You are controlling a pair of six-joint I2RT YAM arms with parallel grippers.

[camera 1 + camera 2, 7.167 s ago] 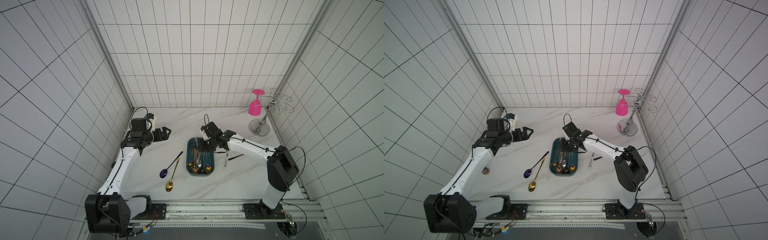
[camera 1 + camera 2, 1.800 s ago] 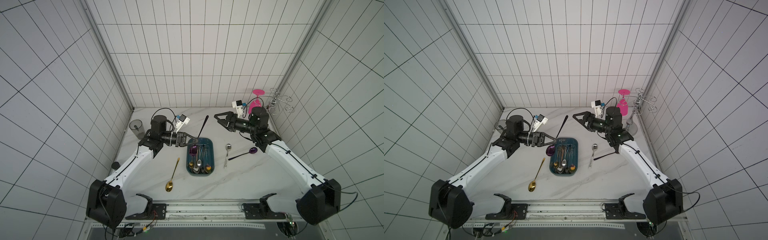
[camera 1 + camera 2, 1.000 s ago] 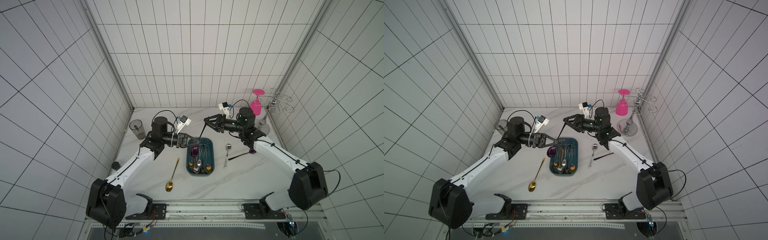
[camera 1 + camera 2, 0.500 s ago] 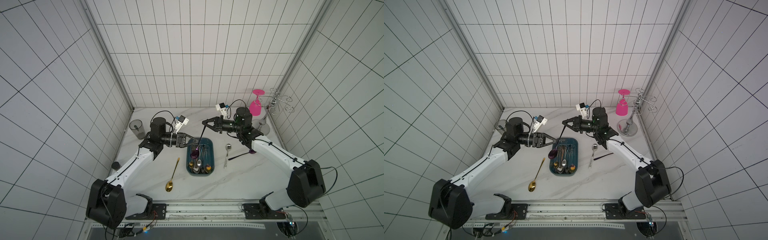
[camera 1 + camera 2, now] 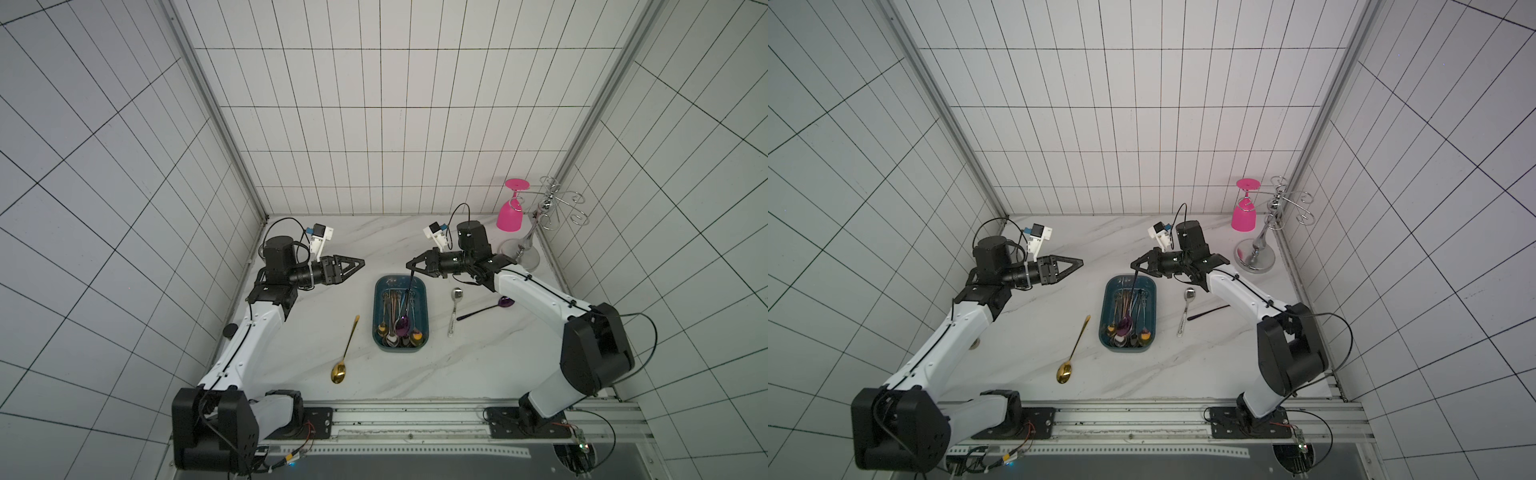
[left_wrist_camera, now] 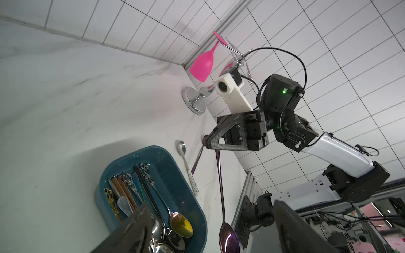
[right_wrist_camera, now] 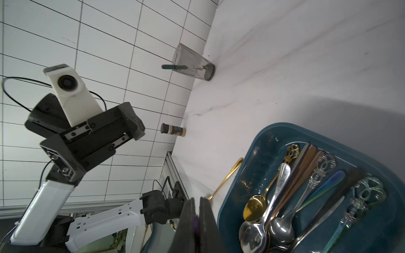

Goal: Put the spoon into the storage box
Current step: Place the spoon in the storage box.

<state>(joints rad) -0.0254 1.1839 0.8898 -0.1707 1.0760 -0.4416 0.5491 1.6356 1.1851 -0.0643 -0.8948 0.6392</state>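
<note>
My right fingers (image 5: 417, 264) are clenched on the handle tip of the spoon (image 5: 402, 330), so it hangs bowl-down over the storage box (image 5: 399, 349); whether it touches the other spoons (image 5: 388, 309) inside I cannot tell; my left fingers (image 5: 349, 259) stand spread and empty, well apart from the box; the rim lies clear of the bowl, so I judge lowering unobstructed.

My view: dark teal plastic storage box (image 5: 384, 286) mid-table, cutlery (image 5: 392, 307) inside. Purple metal spoon (image 5: 406, 303) hangs over it from right gripper (image 5: 409, 266), bowl down. Gold spoon (image 5: 348, 345) on table (image 5: 316, 332) L of box; silver spoon (image 5: 454, 313) just R, dark-handled purple spoon (image 5: 482, 310) further R. Pink goblet (image 5: 510, 216) hung on chrome rack (image 5: 520, 258), rear-R corner.
</note>
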